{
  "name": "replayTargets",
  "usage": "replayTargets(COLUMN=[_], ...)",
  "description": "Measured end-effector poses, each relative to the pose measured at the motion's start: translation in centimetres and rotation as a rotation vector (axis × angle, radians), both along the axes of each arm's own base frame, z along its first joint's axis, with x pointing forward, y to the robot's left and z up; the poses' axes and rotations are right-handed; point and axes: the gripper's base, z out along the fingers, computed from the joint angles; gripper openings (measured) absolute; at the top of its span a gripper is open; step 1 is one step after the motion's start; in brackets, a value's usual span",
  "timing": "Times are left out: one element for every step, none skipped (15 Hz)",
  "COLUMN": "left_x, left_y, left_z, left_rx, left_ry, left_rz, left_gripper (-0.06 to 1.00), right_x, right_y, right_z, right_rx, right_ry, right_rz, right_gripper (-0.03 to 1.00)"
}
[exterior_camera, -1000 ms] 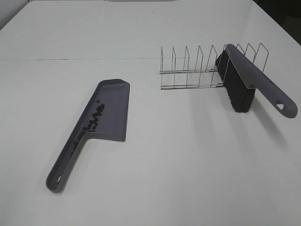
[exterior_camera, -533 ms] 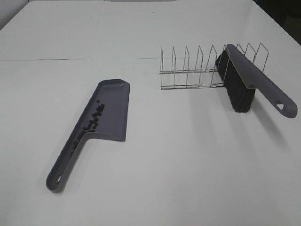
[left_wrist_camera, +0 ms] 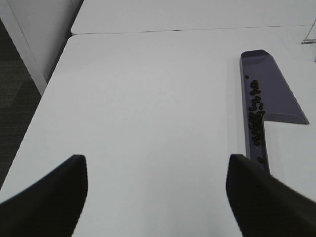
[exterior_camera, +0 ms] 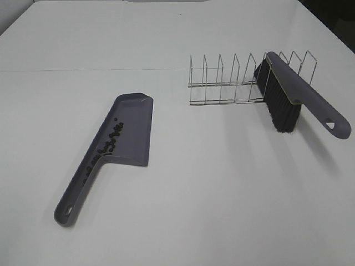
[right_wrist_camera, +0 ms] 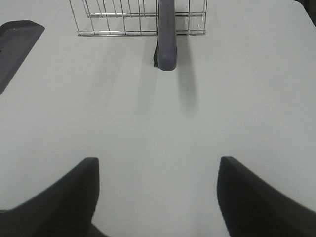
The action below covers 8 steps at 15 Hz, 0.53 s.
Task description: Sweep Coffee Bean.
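The coffee beans point(exterior_camera: 109, 143) lay in a loose line inside the grey-purple dustpan point(exterior_camera: 133, 130), along its raised side wall and down into the channel of its handle. The dustpan rested flat on the white table point(exterior_camera: 211, 194). At about two o'clock from it, well apart, stood a wire rack point(exterior_camera: 233, 80) with a brush point(exterior_camera: 288, 100) propped in it, bristles down and handle sticking out. Nothing lay between the beans and either gripper. The left gripper point(left_wrist_camera: 155, 197) stood with its jaws apart and empty, the beans at its one o'clock. The right gripper point(right_wrist_camera: 158, 197) was likewise spread and empty, the dustpan's corner at its eleven o'clock.
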Motion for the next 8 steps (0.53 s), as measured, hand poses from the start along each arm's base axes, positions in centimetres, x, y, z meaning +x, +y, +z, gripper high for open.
replayTargets(left_x=[0.0, 0.0, 0.0, 0.0, 0.0, 0.0, 0.0, 0.0], left_y=[0.0, 0.0, 0.0, 0.0, 0.0, 0.0, 0.0, 0.0], left_z=[0.0, 0.0, 0.0, 0.0, 0.0, 0.0, 0.0, 0.0], left_rx=[0.0, 0.0, 0.0, 0.0, 0.0, 0.0, 0.0, 0.0], left_ry=[0.0, 0.0, 0.0, 0.0, 0.0, 0.0, 0.0, 0.0], left_rz=[0.0, 0.0, 0.0, 0.0, 0.0, 0.0, 0.0, 0.0], left_gripper=[0.69, 0.69, 0.69, 0.69, 0.69, 0.69, 0.69, 0.69], right_x=[0.0, 0.0, 0.0, 0.0, 0.0, 0.0, 0.0, 0.0], right_y=[0.0, 0.0, 0.0, 0.0, 0.0, 0.0, 0.0, 0.0], right_z=[0.0, 0.0, 0.0, 0.0, 0.0, 0.0, 0.0, 0.0], right_rx=[0.0, 0.0, 0.0, 0.0, 0.0, 0.0, 0.0, 0.0], right_ry=[0.0, 0.0, 0.0, 0.0, 0.0, 0.0, 0.0, 0.0], right_rz=[0.0, 0.0, 0.0, 0.0, 0.0, 0.0, 0.0, 0.0], right_gripper=[0.59, 0.59, 0.59, 0.59, 0.59, 0.59, 0.59, 0.59])
